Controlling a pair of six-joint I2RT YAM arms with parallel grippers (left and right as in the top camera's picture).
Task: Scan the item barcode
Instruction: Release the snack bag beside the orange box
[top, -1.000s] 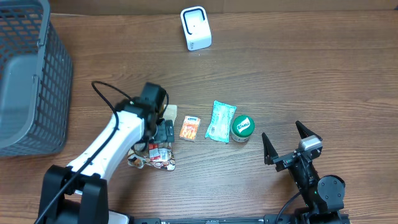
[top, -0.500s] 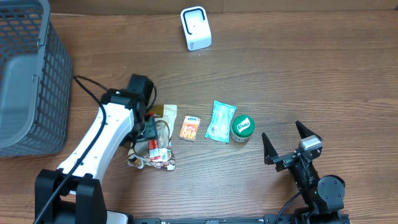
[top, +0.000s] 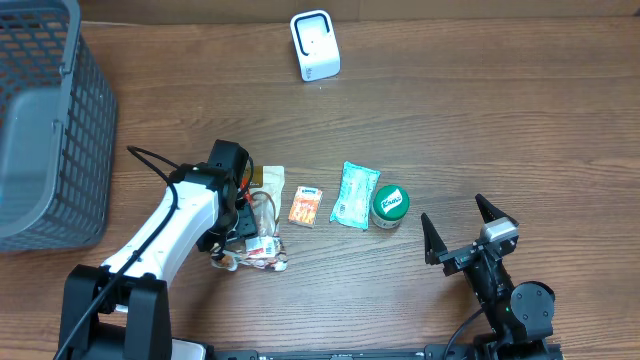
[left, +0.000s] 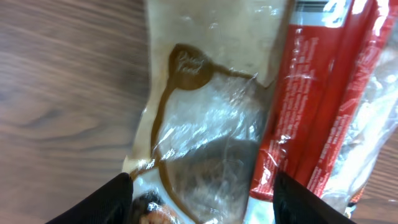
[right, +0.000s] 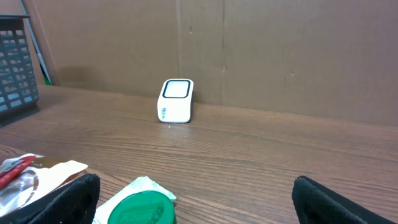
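1. Item location: the clear snack packet (top: 262, 248) lies on the tabletop (top: 480, 120) at the left end of a row of goods, directly under the left arm. The white scanner (top: 314, 45) stands well apart, near the far edge.
2. Left fingers (left: 109, 202): one sits at the edge of the packet, the other over its red strip. Whether they clamp the film or only bracket it cannot be told.
3. Right fingers (right: 74, 199): spread wide, grasping nothing, parked at the near right.
4. Step in hand (judged): securing the packet for the lift.
5. Close on the firmer red strip (left: 311, 112) rather than the loose clear film, which is likely to crumple and slip.
6. Confirm a firm hold before raising. Lift straight up to avoid dragging the orange packet (top: 307, 206) just beside it.
7. The barcode cannot be made out here. Expect to turn the printed face toward the scanner window and keep the film flat, as wrinkles and glare may spoil the reading.
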